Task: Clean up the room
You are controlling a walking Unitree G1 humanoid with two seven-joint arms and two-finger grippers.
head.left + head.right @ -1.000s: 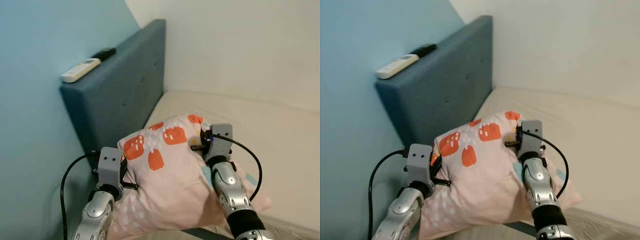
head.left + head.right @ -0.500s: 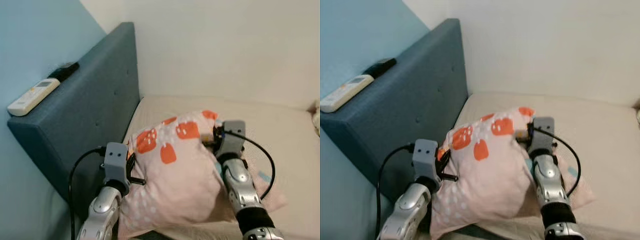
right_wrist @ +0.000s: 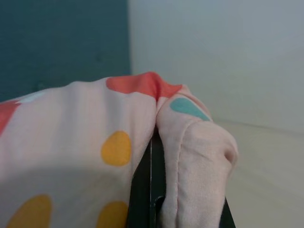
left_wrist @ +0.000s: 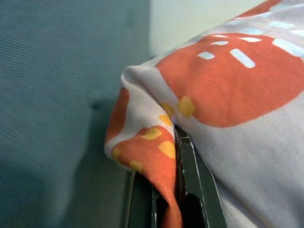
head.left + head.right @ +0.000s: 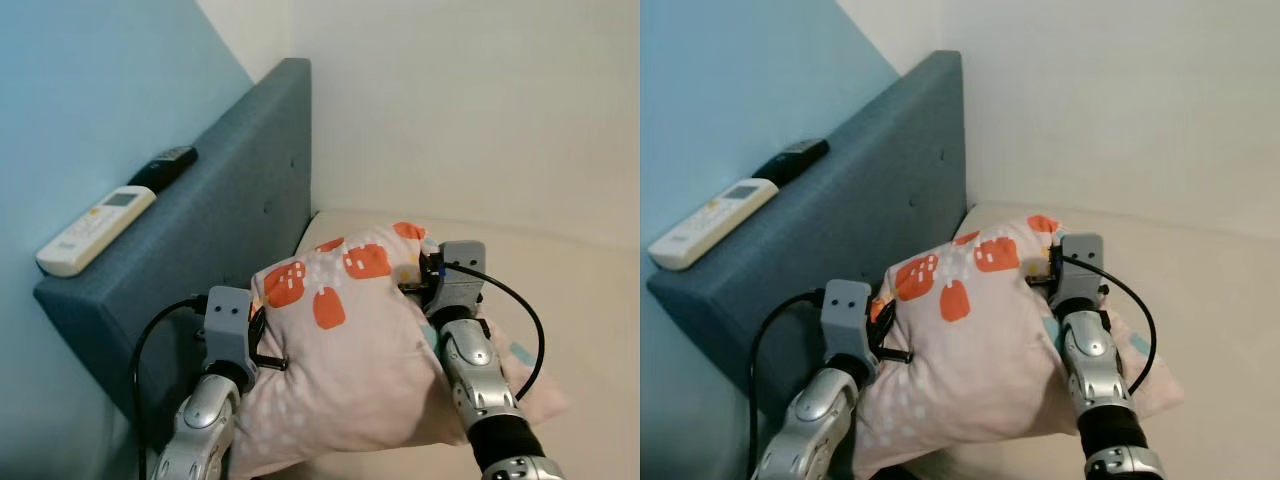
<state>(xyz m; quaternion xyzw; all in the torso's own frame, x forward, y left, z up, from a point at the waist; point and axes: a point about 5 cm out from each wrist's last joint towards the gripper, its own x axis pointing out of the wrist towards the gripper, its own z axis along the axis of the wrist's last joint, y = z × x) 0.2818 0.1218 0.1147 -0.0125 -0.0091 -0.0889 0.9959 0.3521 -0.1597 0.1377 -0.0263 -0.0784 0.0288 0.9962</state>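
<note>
Left gripper (image 4: 178,156) and right gripper (image 3: 156,161) clamped on opposite edges of pink patterned pillow (image 5: 350,350), held above cream mattress (image 5: 570,300). Just beside: blue headboard (image 5: 230,230), topped by white remote (image 5: 95,228) and black remote (image 5: 165,165).

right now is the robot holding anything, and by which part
The pillow, held by both: left gripper pinches a fold at its left edge, right gripper a fold at its right edge.

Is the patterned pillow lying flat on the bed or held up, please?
Held up: the left claw and right claw each pinch an edge of the pillow.
</note>
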